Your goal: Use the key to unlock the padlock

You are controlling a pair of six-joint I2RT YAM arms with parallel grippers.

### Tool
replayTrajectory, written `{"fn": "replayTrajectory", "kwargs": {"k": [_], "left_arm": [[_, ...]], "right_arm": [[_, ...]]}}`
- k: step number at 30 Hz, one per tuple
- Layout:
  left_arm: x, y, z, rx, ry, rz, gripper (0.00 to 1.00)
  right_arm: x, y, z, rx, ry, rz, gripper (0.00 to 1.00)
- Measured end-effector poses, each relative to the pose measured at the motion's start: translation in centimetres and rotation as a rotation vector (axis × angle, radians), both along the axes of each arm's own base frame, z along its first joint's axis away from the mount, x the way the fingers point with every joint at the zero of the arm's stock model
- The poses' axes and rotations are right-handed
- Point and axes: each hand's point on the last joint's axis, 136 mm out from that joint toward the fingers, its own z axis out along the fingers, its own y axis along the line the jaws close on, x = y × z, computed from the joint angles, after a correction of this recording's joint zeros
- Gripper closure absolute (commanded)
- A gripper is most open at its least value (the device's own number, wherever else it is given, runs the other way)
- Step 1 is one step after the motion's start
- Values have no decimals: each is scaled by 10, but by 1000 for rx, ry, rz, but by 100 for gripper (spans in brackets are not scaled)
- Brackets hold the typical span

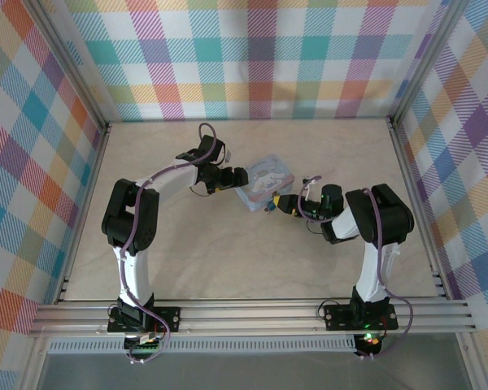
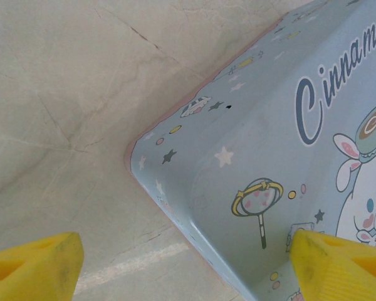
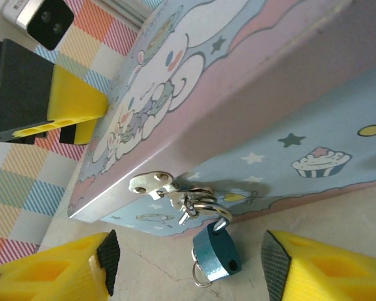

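Seen from above, the small teal metal padlock (image 3: 216,252) is too small to make out, so the right wrist view is the one to go by. Both wrist views cut off the light-blue tin box with a white cartoon character on its lid (image 1: 267,177). What the thin silver ring (image 3: 199,274) at the padlock's lower end hangs from is hidden.

The padlock has a rounded body with a dark spot on one face. Its silver shackle (image 3: 211,212) is hooked through the silver hasp (image 3: 151,183) on the box's near wall. Whether the shackle is latched I cannot tell.

The box sits about mid-bench on the pale marbled bench (image 1: 187,260), somewhat nearer the far edge.

The right gripper (image 3: 189,260) has its jaws apart on either side of the padlock, clear of it. The left gripper (image 2: 185,254) is spread wide over the box's left-hand corner, with one yellow finger over the lid and one over the bench, gripping nothing.
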Motion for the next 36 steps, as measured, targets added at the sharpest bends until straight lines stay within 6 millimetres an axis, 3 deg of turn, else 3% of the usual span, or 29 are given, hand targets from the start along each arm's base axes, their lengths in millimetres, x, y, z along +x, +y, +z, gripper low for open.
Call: {"fn": "replayTrajectory", "kwargs": {"k": [30,36], "left_arm": [[1,1,0,5,-3,3,14],[1,0,0,4,-4,3,14]], "right_arm": [[6,22,4,15,21,43,34],[7,23,1,25,26,42,40]]}}
